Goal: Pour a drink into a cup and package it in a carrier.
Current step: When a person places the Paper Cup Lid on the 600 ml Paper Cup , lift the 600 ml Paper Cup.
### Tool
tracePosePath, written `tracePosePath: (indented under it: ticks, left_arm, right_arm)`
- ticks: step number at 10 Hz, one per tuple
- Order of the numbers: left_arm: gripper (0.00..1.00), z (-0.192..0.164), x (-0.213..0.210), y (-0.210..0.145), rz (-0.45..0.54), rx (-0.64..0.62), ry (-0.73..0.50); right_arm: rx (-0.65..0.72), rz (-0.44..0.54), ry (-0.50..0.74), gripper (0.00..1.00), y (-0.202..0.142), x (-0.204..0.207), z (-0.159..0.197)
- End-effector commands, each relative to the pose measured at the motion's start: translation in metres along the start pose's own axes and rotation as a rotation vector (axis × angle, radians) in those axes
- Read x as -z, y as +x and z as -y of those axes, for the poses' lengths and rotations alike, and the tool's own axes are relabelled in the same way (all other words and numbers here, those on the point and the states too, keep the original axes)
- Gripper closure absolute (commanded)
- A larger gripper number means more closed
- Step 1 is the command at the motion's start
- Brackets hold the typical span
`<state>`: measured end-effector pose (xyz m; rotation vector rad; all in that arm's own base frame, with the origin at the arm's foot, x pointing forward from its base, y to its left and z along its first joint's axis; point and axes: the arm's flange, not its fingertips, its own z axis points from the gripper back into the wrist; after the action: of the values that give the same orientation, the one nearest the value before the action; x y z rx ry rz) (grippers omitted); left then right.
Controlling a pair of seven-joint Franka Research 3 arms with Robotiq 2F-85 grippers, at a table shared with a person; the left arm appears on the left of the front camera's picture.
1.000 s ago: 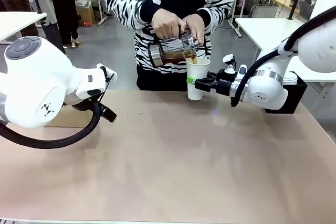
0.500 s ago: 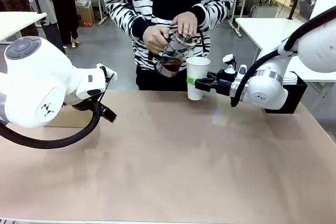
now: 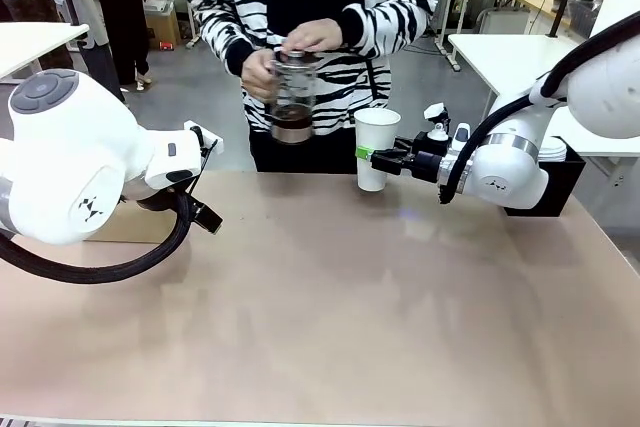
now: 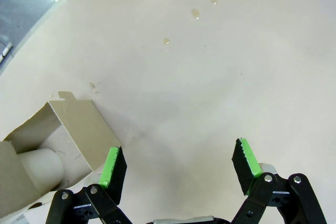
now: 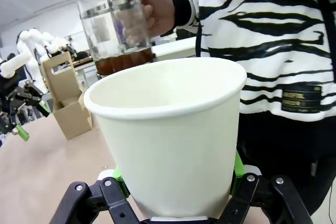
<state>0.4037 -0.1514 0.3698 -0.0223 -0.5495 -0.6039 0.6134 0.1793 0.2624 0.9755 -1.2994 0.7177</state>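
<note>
The white paper cup (image 3: 377, 147) is held up over the table's far side, and my right gripper (image 3: 378, 158) is shut on its lower half. In the right wrist view the cup (image 5: 168, 135) sits between the green pads (image 5: 237, 167). To its left a person holds the glass jug (image 3: 293, 95) upright in both hands, with the dark drink (image 3: 292, 119) low inside it. My left gripper (image 4: 181, 156) hangs open over bare table. The brown cardboard carrier (image 4: 63, 129) lies beside its left finger, with a white cup (image 4: 39, 166) in one slot. From the front, the carrier (image 3: 115, 227) is mostly hidden behind my left arm.
A black box (image 3: 545, 187) holding white cups stands behind my right arm at the table's right edge. A few small drops (image 4: 195, 13) lie on the tabletop (image 3: 330, 317). The person stands close against the far edge.
The person has tipped the jug back upright and drawn it left, away from the cup; the stream into the cup has stopped. Neither arm has moved.
</note>
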Motion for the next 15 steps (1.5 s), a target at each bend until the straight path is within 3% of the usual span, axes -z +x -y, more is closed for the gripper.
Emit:
tracePosePath:
  ticks: [1, 15]
  left_arm:
    - [0.0, 0.0002, -0.0005, 0.0001, 0.002, 0.0, -0.002]
    - [0.0, 0.0002, -0.0005, 0.0001, 0.002, 0.0, -0.002]
  right_arm:
    - [0.001, 0.002, -0.011, 0.19, 0.0024, 0.0022, -0.0008]
    - [0.001, 0.002, -0.011, 0.19, 0.0024, 0.0022, -0.0008]
